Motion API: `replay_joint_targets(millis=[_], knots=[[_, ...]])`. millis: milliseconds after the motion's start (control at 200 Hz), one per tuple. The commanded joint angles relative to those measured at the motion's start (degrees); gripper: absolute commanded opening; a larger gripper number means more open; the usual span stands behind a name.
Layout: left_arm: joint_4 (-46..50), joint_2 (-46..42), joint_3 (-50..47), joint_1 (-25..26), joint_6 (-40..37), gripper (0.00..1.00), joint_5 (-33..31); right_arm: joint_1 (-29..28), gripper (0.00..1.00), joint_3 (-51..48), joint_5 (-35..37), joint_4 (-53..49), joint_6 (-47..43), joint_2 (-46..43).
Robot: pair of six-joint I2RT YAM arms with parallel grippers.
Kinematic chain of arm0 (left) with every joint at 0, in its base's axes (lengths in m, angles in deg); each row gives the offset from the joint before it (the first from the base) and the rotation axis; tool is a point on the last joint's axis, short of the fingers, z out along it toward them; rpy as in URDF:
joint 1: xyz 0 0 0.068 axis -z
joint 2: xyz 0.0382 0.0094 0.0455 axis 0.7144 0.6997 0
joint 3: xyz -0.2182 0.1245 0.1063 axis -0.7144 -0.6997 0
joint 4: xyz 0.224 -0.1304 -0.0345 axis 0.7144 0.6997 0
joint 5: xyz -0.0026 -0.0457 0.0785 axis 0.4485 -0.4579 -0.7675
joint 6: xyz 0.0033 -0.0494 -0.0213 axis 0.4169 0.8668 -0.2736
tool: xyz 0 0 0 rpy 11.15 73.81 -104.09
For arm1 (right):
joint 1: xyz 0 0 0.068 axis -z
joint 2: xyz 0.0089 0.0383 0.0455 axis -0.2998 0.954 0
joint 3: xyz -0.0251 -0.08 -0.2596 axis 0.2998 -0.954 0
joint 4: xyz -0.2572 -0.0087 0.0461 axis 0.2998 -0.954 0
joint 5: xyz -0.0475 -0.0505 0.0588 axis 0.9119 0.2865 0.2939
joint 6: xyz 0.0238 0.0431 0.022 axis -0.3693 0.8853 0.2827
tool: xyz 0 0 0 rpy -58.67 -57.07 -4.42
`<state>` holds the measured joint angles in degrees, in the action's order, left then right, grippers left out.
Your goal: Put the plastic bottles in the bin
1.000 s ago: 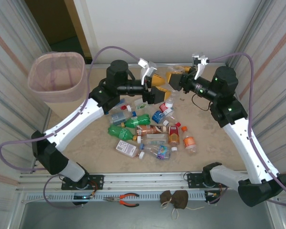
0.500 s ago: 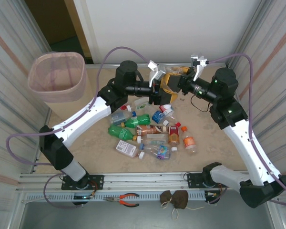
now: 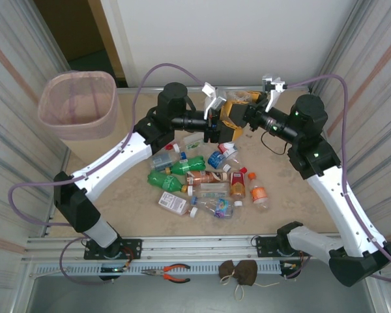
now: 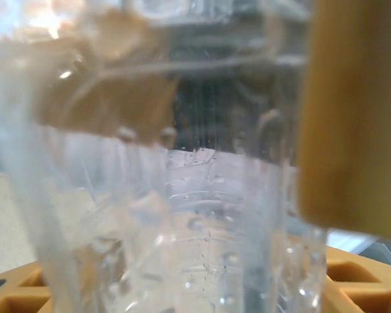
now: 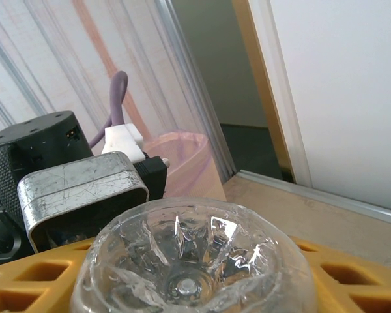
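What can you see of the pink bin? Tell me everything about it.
The bin is a pale pink, translucent plastic wastebasket with a rounded-square rim and sides that taper downward. It stands upright with its mouth open at the far left corner of the table, beside the left wall panel. From above, its inside shows pink walls and no visible bottle. The right wrist view also catches its upper part. Nothing visibly touches it, and the bottle pile lies well apart.
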<state>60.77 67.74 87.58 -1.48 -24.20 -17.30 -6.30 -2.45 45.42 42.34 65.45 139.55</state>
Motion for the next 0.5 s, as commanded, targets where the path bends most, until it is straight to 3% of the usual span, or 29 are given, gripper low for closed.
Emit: replay_joint_targets(millis=[0, 165, 371, 496], knots=[[-0.26, -3.37, -0.67, 0.15, -2.79, 0.50, 0.95, 0.10, 0.73, 2.57, 4.45, -0.70, 0.26, -2.32], [2.69, -5.75, -0.88, -1.43, -4.51, 0.50, -2.78, 0.05, 0.83, 2.48, 8.01, -3.82, -1.37, -5.75], [13.34, -8.80, 2.35, -4.69, -8.68, 0.50, -9.62, 0.17, 0.85, 2.33, 14.02, -8.87, -4.66, -9.32], [20.48, -10.41, 5.30, -9.14, -8.78, 0.50, -12.75, 0.28, 0.85, 1.92, 17.02, -11.38, -6.54, -10.50]])
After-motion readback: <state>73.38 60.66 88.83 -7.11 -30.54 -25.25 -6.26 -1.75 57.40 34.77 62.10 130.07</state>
